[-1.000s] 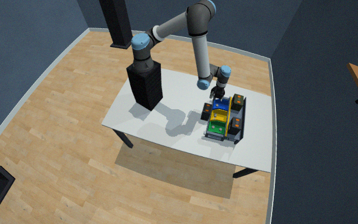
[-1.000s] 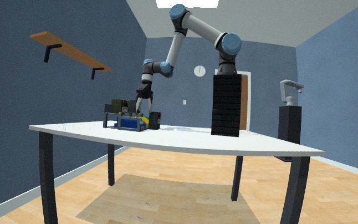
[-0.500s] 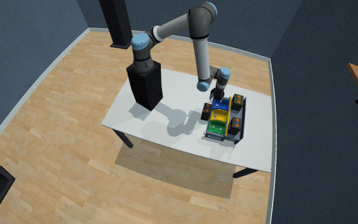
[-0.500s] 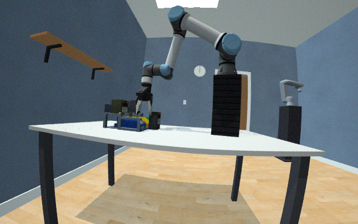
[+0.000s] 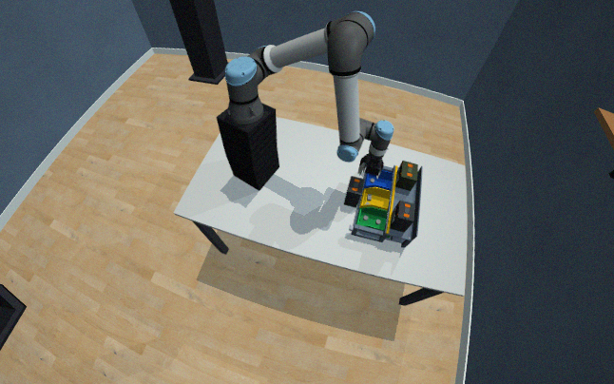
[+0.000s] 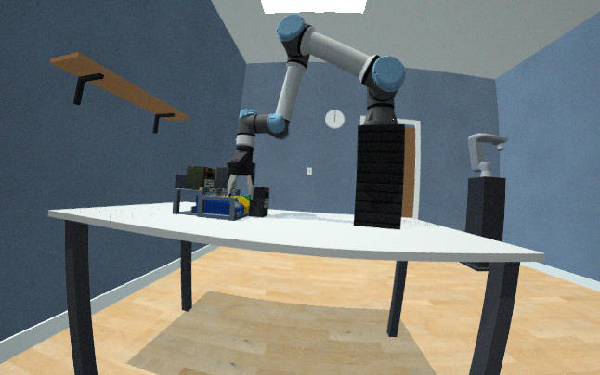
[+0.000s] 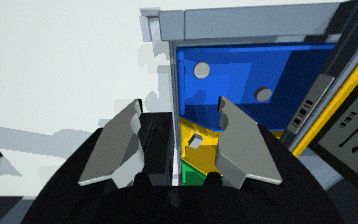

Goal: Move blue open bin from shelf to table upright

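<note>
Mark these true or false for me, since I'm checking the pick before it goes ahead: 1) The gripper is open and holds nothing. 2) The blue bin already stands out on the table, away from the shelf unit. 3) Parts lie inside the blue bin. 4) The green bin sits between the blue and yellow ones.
1) True: the gripper is open and empty.
2) False: the blue bin sits in the shelf unit.
3) True: two grey round parts lie in it.
4) False: the yellow bin is in the middle, the green bin at the end.

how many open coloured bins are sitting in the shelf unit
3, in one row along the shelf's front: the blue bin at the gripper's end, the yellow bin in the middle, the green bin at the far end. None seem hidden.
</note>
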You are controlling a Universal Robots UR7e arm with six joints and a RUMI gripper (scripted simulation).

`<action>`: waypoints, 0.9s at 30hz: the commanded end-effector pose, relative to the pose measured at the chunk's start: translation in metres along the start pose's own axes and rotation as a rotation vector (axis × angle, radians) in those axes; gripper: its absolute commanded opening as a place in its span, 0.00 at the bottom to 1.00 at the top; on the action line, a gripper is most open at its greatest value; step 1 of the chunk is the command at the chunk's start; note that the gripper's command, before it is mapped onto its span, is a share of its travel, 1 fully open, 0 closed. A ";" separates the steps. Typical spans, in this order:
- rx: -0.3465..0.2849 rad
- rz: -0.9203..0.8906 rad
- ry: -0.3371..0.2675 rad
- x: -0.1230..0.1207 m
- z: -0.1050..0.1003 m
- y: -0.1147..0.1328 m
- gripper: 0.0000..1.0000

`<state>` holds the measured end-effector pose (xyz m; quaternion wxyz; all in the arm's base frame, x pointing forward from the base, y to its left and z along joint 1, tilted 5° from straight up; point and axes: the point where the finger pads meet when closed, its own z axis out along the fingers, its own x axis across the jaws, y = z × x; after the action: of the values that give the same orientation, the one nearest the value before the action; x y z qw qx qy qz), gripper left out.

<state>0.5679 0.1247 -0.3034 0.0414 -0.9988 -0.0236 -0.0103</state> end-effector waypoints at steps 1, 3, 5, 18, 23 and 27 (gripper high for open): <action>0.000 0.000 0.002 0.001 0.008 0.000 0.58; 0.000 0.000 0.002 0.001 0.011 0.000 0.58; 0.000 0.000 0.002 0.001 0.013 0.000 0.58; 0.000 0.000 0.002 0.002 0.020 0.000 0.58; 0.000 0.000 0.002 0.002 0.020 0.000 0.58; 0.000 0.000 0.002 0.002 0.020 0.000 0.58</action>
<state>0.5691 0.1264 -0.3242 0.0414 -0.9988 -0.0236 -0.0103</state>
